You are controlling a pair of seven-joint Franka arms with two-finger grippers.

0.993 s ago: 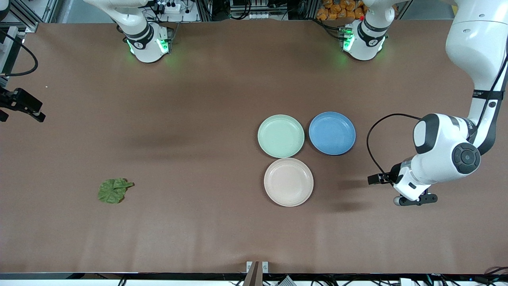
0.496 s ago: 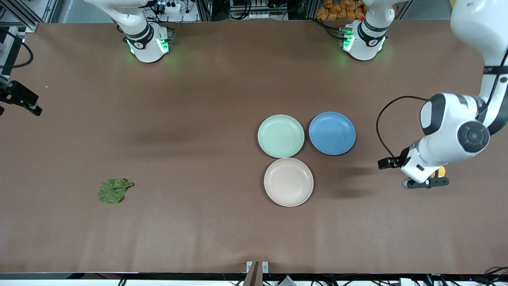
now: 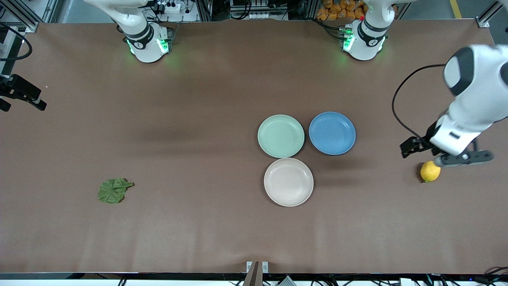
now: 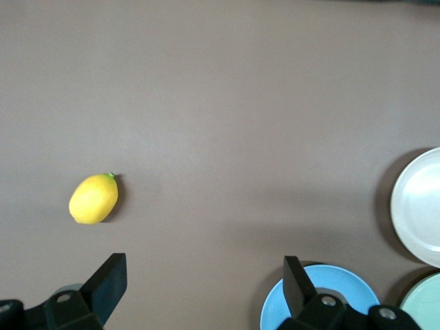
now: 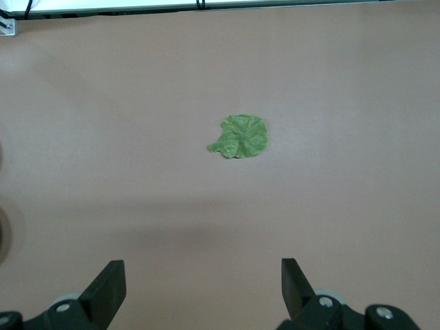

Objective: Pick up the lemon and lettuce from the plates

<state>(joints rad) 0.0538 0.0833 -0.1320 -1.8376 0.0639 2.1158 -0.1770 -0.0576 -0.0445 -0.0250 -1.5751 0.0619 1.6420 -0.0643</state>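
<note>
The yellow lemon (image 3: 430,171) lies on the bare table at the left arm's end, apart from the plates; it also shows in the left wrist view (image 4: 93,199). My left gripper (image 3: 462,158) hangs open and empty in the air just beside and above it (image 4: 203,268). The green lettuce (image 3: 114,190) lies flat on the table toward the right arm's end, and shows in the right wrist view (image 5: 240,136). My right gripper (image 5: 203,275) is open and empty, high over the table short of the lettuce. The mint plate (image 3: 281,136) and the beige plate (image 3: 288,182) are empty.
An empty blue plate (image 3: 332,133) sits beside the mint plate, toward the left arm's end. The three plates sit close together in a cluster mid-table. A dark part of the right arm's hand (image 3: 22,95) shows at the table's edge.
My left gripper has risen and drawn away toward the table's end, uncovering the lemon, which stays on the table. The lettuce and the plates have not moved.
</note>
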